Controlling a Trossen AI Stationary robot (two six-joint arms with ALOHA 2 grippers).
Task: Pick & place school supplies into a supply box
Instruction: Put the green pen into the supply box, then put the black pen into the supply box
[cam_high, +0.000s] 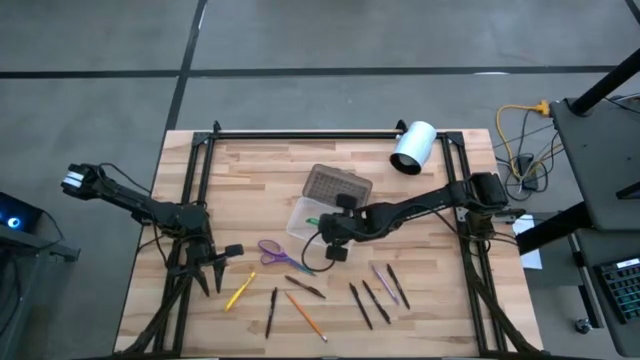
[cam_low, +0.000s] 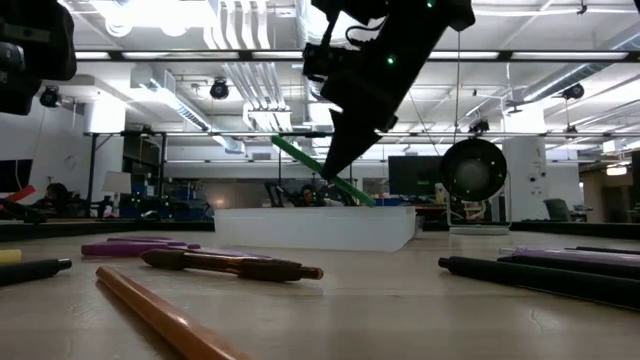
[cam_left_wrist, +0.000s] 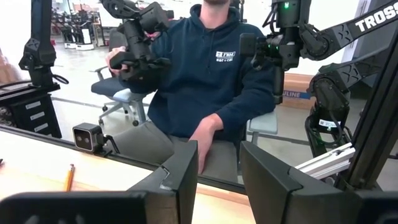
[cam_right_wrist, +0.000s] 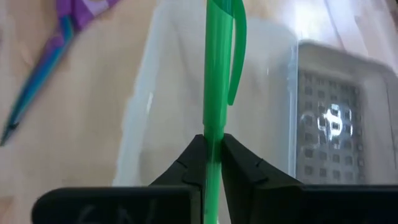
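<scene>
Right gripper (cam_right_wrist: 211, 155) pinching a green pen (cam_right_wrist: 217, 81) above the supply box (cam_right_wrist: 205, 124).
The pen's long axis slants down from left to right across the fingers, above the open clear tray; the left gripper (cam_left_wrist: 217, 180) waits open, well apart.

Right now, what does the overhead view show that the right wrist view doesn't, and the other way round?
Only the high view shows the left gripper open and waiting near the table's front left, the white cylinder, and the loose pens and pencils along the front, such as the orange pencil. Only the right wrist view shows the fingers pinching the green pen, and the pen's clip. Both show the right gripper over the clear supply box, its dotted grey lid folded open, and the purple scissors beside it.
</scene>
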